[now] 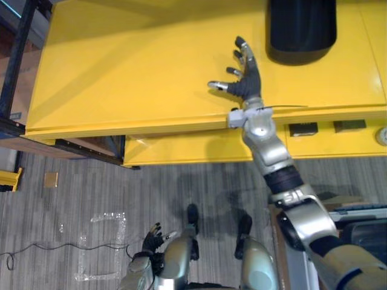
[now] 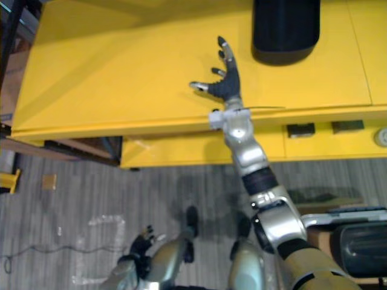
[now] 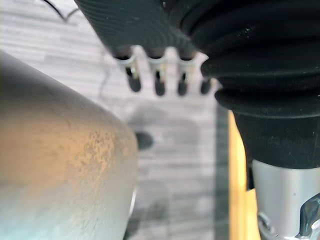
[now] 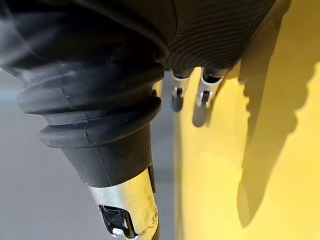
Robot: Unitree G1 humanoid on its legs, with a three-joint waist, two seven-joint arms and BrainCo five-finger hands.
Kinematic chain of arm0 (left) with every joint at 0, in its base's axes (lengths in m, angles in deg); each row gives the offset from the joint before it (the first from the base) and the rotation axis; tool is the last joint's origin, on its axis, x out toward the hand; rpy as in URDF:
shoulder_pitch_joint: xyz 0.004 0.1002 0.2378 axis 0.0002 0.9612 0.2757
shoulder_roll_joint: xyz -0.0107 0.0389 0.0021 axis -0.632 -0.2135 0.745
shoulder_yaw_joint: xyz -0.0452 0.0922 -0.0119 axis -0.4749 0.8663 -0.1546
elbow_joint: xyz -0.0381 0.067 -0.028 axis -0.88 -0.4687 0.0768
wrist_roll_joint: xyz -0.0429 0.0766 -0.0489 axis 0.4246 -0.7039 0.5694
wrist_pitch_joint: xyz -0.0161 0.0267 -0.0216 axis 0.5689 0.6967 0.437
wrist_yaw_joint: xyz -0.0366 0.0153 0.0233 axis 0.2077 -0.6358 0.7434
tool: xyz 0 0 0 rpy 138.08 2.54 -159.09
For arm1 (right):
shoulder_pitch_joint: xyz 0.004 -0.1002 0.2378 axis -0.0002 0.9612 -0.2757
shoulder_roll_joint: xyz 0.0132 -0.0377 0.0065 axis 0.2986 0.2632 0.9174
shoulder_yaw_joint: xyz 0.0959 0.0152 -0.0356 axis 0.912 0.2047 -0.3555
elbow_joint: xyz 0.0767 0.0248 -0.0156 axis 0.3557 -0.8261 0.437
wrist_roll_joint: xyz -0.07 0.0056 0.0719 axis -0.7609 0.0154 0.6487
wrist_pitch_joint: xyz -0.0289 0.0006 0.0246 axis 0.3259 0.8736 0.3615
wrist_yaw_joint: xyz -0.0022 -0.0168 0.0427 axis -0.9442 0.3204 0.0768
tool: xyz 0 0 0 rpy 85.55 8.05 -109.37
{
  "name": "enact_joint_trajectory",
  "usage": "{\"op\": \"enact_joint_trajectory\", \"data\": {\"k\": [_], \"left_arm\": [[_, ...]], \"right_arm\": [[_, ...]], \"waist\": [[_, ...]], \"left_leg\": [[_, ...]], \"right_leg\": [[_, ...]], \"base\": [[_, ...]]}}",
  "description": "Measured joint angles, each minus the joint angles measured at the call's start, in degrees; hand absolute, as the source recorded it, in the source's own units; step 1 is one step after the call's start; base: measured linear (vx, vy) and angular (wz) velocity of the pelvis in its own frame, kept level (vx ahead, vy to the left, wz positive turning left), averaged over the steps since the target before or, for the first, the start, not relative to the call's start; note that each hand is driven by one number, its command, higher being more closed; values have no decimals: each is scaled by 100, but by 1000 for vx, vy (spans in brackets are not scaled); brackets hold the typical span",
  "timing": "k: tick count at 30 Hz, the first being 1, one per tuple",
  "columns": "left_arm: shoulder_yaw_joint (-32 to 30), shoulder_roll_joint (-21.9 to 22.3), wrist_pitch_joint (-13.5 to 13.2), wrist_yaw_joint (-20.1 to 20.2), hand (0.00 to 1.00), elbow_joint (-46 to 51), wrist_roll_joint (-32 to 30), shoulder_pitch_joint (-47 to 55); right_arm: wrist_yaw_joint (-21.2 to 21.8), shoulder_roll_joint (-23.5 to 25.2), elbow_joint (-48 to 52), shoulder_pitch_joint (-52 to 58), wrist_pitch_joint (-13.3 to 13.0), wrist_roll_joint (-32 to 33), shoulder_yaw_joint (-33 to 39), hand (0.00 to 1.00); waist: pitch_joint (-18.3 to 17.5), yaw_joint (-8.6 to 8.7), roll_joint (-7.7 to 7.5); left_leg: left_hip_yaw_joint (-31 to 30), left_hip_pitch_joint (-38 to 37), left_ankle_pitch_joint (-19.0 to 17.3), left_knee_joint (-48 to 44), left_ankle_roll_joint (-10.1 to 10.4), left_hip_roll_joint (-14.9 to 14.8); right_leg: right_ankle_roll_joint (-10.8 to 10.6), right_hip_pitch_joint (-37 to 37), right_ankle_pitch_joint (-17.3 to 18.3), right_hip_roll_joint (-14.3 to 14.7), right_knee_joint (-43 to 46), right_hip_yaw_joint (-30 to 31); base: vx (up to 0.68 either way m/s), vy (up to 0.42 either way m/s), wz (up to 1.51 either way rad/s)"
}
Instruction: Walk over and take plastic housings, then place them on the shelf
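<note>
Closest in is the right hand (image 4: 200, 102) seen from its own wrist: under the dark ribbed cover its fingers run straight and apart over a yellow tabletop (image 4: 280, 165), and the hand's shadow falls on the yellow beside them. From the head views this right hand (image 1: 246, 83) reaches out flat across the front part of the tabletop (image 1: 121, 72), wrist at the table's near edge, fingers spread wide, thumb out to its left, nothing in its hold; the fingertips are well above the surface. Beyond the fingertips and a little to the hand's right, apart from it, stands a black rounded housing (image 1: 302, 27) on the same top, cut off by the far edge of the view, so its full shape is unclear. Below the wrist, on the yellow front of the table, sit 2 small dark plates (image 1: 303, 128) side by side, to the hand's right. Well back from that hand, the left hand (image 1: 151, 240) hangs low over the grey plank floor (image 1: 199, 181), its fingers (image 3: 159, 82) loose, straight and parted, holding nothing. Out to the left hand's left, a square of clear tape (image 1: 100, 244) marks the floor, with a small tan tile (image 1: 51, 179) farther ahead of it and a dark metal frame (image 1: 17, 57) standing at the table's left end.
</note>
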State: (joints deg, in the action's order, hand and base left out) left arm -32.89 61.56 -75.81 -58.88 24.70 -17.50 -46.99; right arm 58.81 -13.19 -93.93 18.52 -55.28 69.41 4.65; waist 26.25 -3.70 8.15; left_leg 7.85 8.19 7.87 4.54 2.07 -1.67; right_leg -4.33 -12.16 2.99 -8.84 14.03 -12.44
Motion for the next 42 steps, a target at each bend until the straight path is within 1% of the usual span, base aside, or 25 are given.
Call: {"op": "enact_joint_trajectory", "data": {"k": [2, 5, 9, 12, 15, 21, 29, 38, 40, 42], "left_arm": [[1, 31, -6, 13, 0, 0, 28, -2], [7, 41, -9, 38, 0, 1, 37, -6], [8, 40, -11, 62, 0, -2, 36, -7], [11, 40, -13, 66, 0, -3, 35, -7], [14, 40, -12, 66, 0, -3, 35, -6], [17, 41, -13, 63, 0, -2, 35, -6], [17, 45, -18, 64, 0, -3, 34, -5], [15, 51, -19, 64, 0, -3, 32, 0], [12, 53, -19, 65, 0, -3, 31, 1], [7, 55, -19, 69, 0, -4, 27, 3]], "right_arm": [[-207, -11, -98, -86, -100, -44, 94, 0], [-363, -18, -137, -99, -185, -156, 184, 0], [-483, -30, -167, -107, -214, -254, 187, 0], [-701, -66, -193, -108, -219, -295, 201, 0], [-825, -87, -295, -153, -243, -359, 219, 0], [-859, -90, -298, -157, -241, -408, 351, 0], [-1088, -99, -306, -158, -183, -515, 366, 0], [-1049, -145, -355, -158, -160, -517, 381, 0], [-917, -147, -365, -158, -178, -508, 391, 0], [-680, -156, -367, -157, -255, -488, 382, 0]], "waist": [[30, 1, 64], [39, -7, 83], [40, -6, 86], [43, 0, 92], [43, 2, 92], [44, 2, 96], [44, 5, 101], [42, 6, 105], [41, 6, 105], [41, 3, 105]], "left_leg": [[-1, 0, 0, 0, 0, 19], [9, 6, 0, 0, 0, 25], [33, 6, 0, 0, 0, 24], [38, 1, 0, -1, 0, 24], [50, -8, 0, -1, 0, 24], [58, -14, 0, -1, 0, 24], [77, -27, 0, -2, 0, 20], [115, -67, 0, -2, 0, 20], [120, -72, 0, -2, 0, 19], [128, -79, 0, -2, 0, 17]], "right_leg": [[-11, -14, 18, -22, 34, 6], [-11, -38, 26, -29, 57, 18], [-7, -62, 29, -29, 77, 44], [-7, -63, 29, -29, 81, 49], [-7, -64, 29, -29, 84, 60], [-8, -64, 28, -28, 81, 70], [-13, -63, 22, -21, 63, 102], [-25, -50, 9, -19, 27, 141], [-25, -48, 9, -18, 17, 144], [-27, -42, 8, -17, 8, 146]], "base": [[0, 0, 0], [0, 0, 0], [13, -5, -3], [0, 0, 0], [0, 0, 0], [0, 0, 0], [0, 0, 0], [0, 0, -1], [0, 0, 0], [0, 0, 0]]}}
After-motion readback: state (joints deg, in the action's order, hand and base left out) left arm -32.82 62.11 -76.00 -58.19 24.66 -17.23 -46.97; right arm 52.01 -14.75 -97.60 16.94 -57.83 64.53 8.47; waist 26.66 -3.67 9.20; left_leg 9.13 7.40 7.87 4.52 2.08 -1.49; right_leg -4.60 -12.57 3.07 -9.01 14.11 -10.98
